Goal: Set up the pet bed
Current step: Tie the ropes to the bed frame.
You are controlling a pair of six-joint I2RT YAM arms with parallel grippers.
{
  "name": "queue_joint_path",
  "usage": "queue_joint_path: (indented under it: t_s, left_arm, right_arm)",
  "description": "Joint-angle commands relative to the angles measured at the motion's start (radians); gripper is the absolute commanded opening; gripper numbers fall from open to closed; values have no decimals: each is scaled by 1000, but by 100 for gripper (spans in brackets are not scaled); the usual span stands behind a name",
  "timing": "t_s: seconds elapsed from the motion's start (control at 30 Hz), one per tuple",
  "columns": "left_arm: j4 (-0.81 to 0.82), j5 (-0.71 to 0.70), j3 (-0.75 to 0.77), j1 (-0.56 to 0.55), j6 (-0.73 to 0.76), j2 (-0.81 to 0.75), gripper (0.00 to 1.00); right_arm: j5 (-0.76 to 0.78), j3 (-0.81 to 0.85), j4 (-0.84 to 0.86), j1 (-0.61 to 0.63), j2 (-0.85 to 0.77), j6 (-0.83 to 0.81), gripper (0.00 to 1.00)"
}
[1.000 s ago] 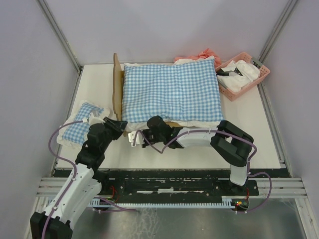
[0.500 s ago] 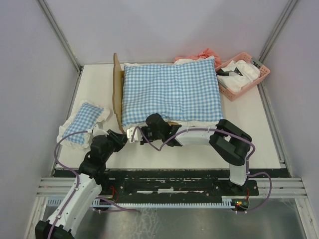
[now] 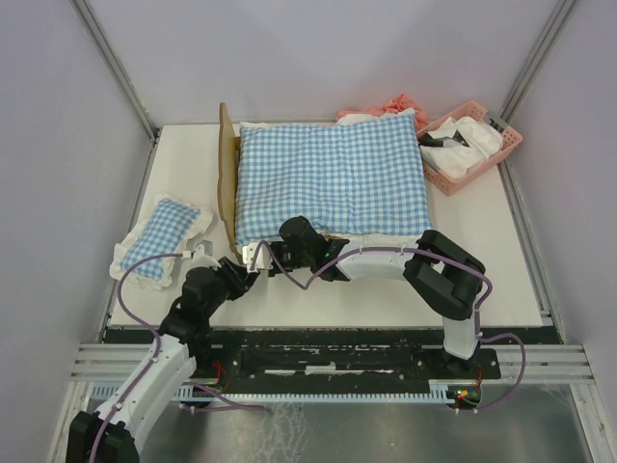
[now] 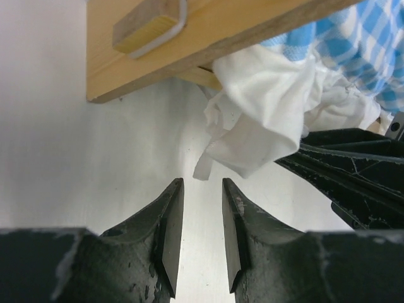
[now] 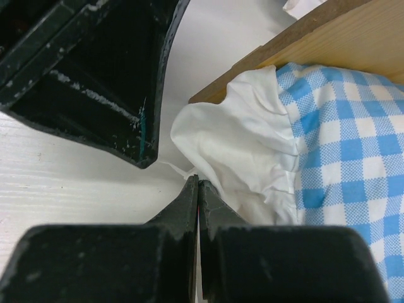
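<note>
The pet bed (image 3: 227,178) stands mid-table, its wooden headboard to the left. A blue-and-white checked cushion (image 3: 333,178) covers its base. My right gripper (image 3: 256,257) is shut at the bed's near left corner. In the right wrist view its tips (image 5: 197,181) press against the cushion's white frill (image 5: 240,145), below the wooden rail (image 5: 328,38). Whether they pinch the cloth does not show. My left gripper (image 3: 241,280) is just in front of that corner. Its jaws (image 4: 202,182) are open and empty, pointing at the frill (image 4: 259,120) and the bed's wooden frame (image 4: 189,44).
A small checked pillow (image 3: 159,241) lies on the table left of the bed. A pink basket (image 3: 469,145) with white items stands at the back right, and pink cloth (image 3: 395,104) lies behind the bed. The two grippers sit close together.
My left arm has pulled back from the small pillow and swung right toward the bed's corner, its jaws opening wider. The right gripper has edged slightly toward the bed, staying shut.
</note>
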Motion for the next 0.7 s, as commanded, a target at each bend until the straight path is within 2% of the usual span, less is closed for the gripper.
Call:
queue_joint_path:
  t_s: [0.0,0.37,0.67]
  left_arm:
    - [148,-22,-13,-38,70,10,38]
    - [319,-92,43,-124,112,306,41]
    - [305,-160,67,-136,123,344,41]
  right_arm:
    - [4,45,29,-4,10,17,2]
    - [-6,33,32,-4,-3,21,2]
    - [-14,22,36,-9,-12,17,2]
